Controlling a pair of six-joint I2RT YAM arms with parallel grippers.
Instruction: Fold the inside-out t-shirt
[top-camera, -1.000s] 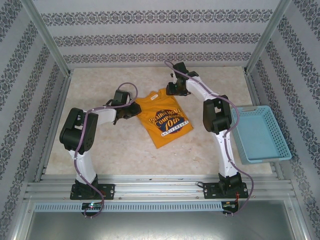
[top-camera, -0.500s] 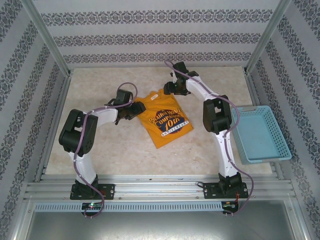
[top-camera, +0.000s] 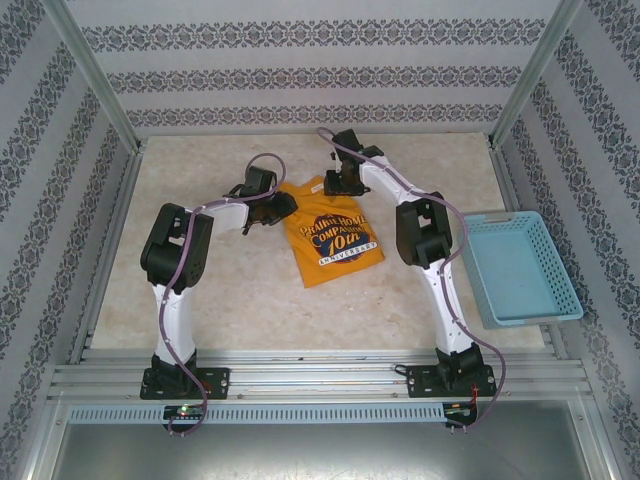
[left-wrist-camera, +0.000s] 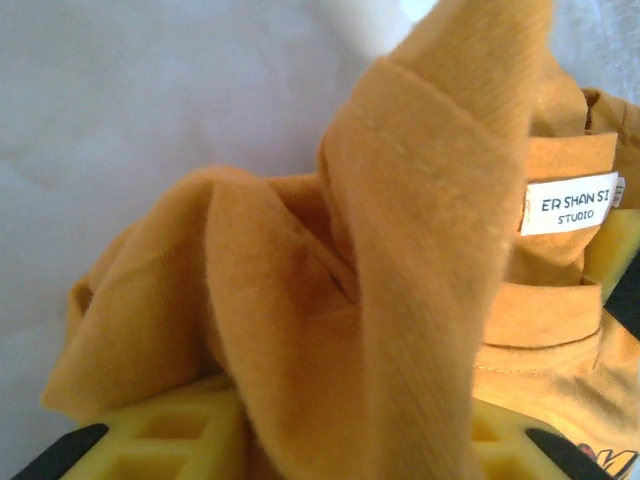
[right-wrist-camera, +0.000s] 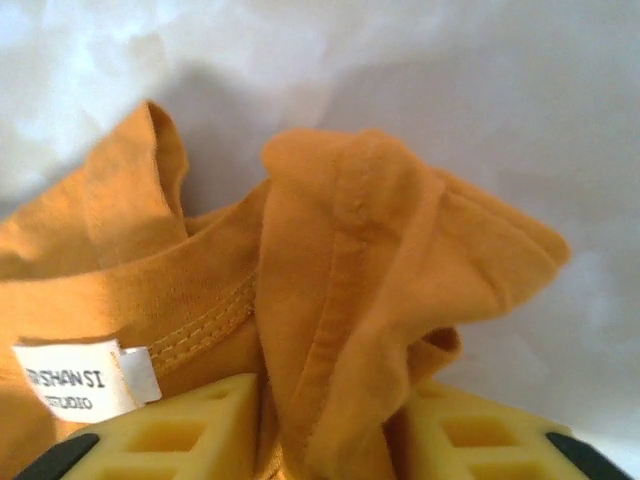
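Observation:
The inside-out t-shirt (top-camera: 332, 243), mustard-orange with a dark and pale print facing up, lies mid-table. My left gripper (top-camera: 283, 207) is at its upper left corner and my right gripper (top-camera: 336, 186) is at the collar edge. In the left wrist view a thick fold of the t-shirt (left-wrist-camera: 300, 300) rises between the yellow fingers (left-wrist-camera: 150, 440), and the left gripper (left-wrist-camera: 330, 445) is closing on it. A white label (left-wrist-camera: 567, 207) shows by the collar. In the right wrist view, the right gripper (right-wrist-camera: 330, 435) is closing on a bunched fold of the t-shirt (right-wrist-camera: 360, 260), near the label (right-wrist-camera: 75, 385).
A light-blue plastic basket (top-camera: 520, 268) stands at the right edge of the table, beside the right arm. Patterned walls and metal frame posts close in the beige tabletop (top-camera: 220, 290) at the back and sides.
Both grippers are closing on the shirt's top edge. The left arm swung right and farther in, and the shirt's upper left side has bunched inward, so the shirt looks narrower.

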